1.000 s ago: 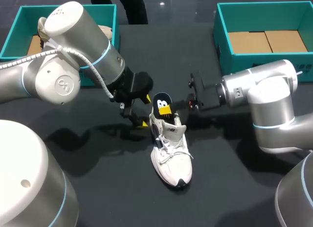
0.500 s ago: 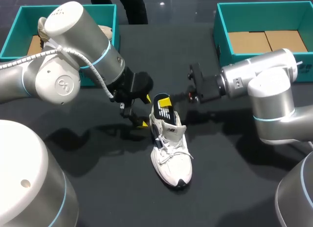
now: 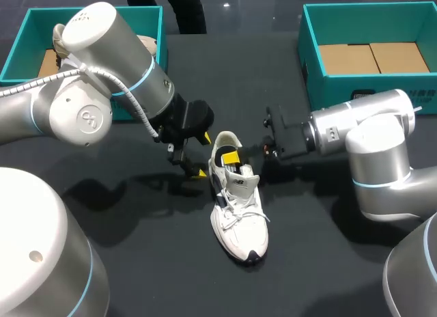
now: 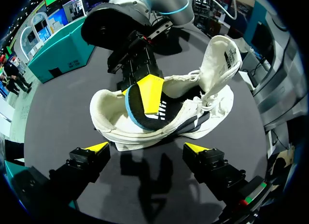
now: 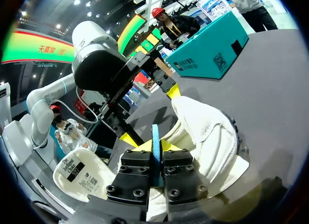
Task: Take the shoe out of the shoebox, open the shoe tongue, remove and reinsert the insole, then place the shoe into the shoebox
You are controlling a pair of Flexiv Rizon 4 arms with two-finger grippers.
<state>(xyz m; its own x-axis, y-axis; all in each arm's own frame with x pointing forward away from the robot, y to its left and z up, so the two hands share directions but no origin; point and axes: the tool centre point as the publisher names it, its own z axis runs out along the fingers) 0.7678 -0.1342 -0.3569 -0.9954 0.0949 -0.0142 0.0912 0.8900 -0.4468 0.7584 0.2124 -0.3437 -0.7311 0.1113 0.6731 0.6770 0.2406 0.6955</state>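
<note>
The white shoe (image 3: 239,221) stands on the dark table, toe toward the front, its tongue (image 4: 222,55) folded out. My right gripper (image 3: 232,157) reaches into the heel opening from the right and is shut on the insole (image 5: 155,134), whose blue edge shows between its fingers. In the left wrist view the black-topped insole (image 4: 137,113) lies slanted inside the shoe (image 4: 116,118). My left gripper (image 3: 203,154) sits just left of the heel, open, with nothing between its tips (image 4: 146,149).
A teal shoebox (image 3: 311,78) with a cardboard floor stands at the back right. A second teal box (image 3: 20,37) at the back left lies partly behind my left arm. Bare table surrounds the shoe.
My right gripper has gone down into the shoe with the insole, which stuck up above the heel a second ago. The left arm has stayed put.
</note>
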